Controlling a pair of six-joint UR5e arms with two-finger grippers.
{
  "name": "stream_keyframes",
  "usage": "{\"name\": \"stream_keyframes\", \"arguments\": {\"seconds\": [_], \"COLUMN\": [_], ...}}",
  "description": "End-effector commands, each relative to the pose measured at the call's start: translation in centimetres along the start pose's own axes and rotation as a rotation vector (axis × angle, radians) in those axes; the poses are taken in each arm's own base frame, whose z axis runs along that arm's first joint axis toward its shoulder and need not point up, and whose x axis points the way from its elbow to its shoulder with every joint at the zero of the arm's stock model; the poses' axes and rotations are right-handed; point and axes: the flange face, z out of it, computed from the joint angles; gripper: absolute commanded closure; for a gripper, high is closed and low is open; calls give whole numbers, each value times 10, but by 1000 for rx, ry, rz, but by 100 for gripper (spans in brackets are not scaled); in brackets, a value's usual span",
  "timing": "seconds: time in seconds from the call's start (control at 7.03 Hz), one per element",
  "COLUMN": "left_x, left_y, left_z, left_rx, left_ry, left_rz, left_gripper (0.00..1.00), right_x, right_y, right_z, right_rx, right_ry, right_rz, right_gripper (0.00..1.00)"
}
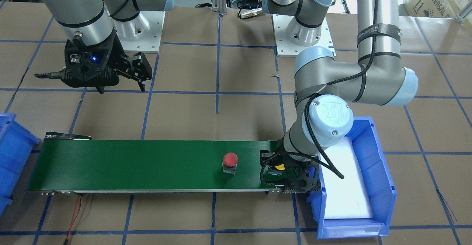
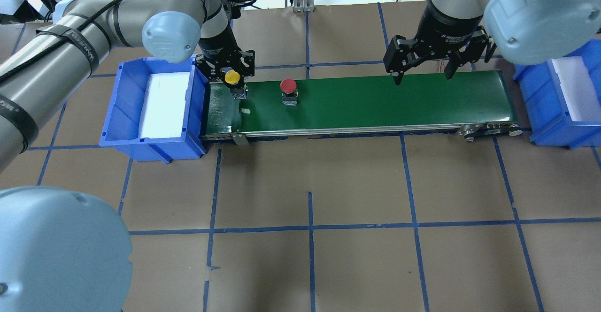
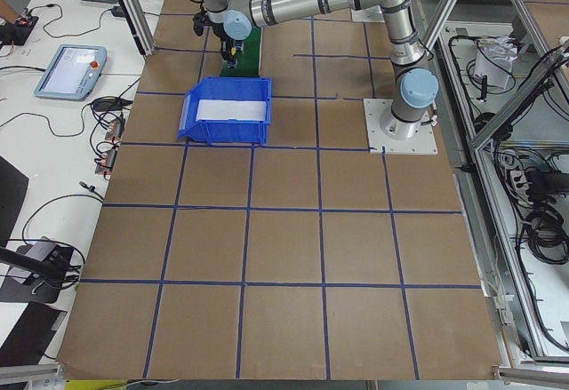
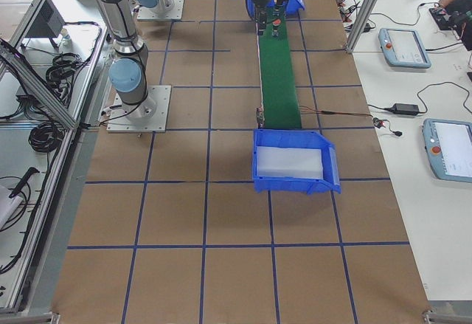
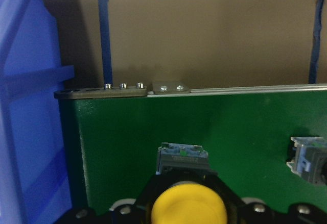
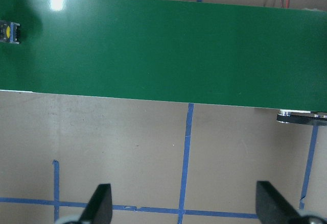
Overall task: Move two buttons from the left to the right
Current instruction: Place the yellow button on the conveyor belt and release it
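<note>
The yellow button (image 2: pixel 232 77) sits between the fingers of my left gripper (image 2: pixel 233 81) at the left end of the green belt (image 2: pixel 375 102). The gripper is shut on it, base low over the belt. In the left wrist view the yellow cap (image 5: pixel 189 209) shows between the fingers. The red button (image 2: pixel 288 87) stands upright on the belt, a little to the right, free of both grippers; it also shows in the front view (image 1: pixel 230 160). My right gripper (image 2: pixel 422 72) is open and empty, hovering over the belt's far edge toward its right end.
A blue bin (image 2: pixel 110 115) with a white foam liner stands against the belt's left end. Another blue bin (image 2: pixel 544 115) stands at the belt's right end. Brown table with a blue tape grid (image 2: pixel 310 227) lies in front of the belt.
</note>
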Motion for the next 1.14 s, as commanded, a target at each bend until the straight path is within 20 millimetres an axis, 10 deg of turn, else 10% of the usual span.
{"name": "stream_keyframes", "arguments": {"seconds": [0.0, 0.14, 0.57, 1.0], "left_x": [1, -1, -4, -3], "left_y": [6, 7, 6, 29], "left_z": [18, 22, -24, -147], "left_rx": [-35, -37, 19, 39], "left_ry": [-4, -23, -64, -115], "left_rz": [-7, -7, -5, 10], "left_gripper": [58, 7, 0, 0], "right_x": [0, 0, 0, 0], "right_y": [0, 0, 0, 0], "right_z": [0, -1, -1, 0], "right_rx": [0, 1, 1, 0], "right_ry": [0, 0, 2, 0], "right_rz": [0, 0, 0, 0], "right_gripper": [0, 0, 0, 0]}}
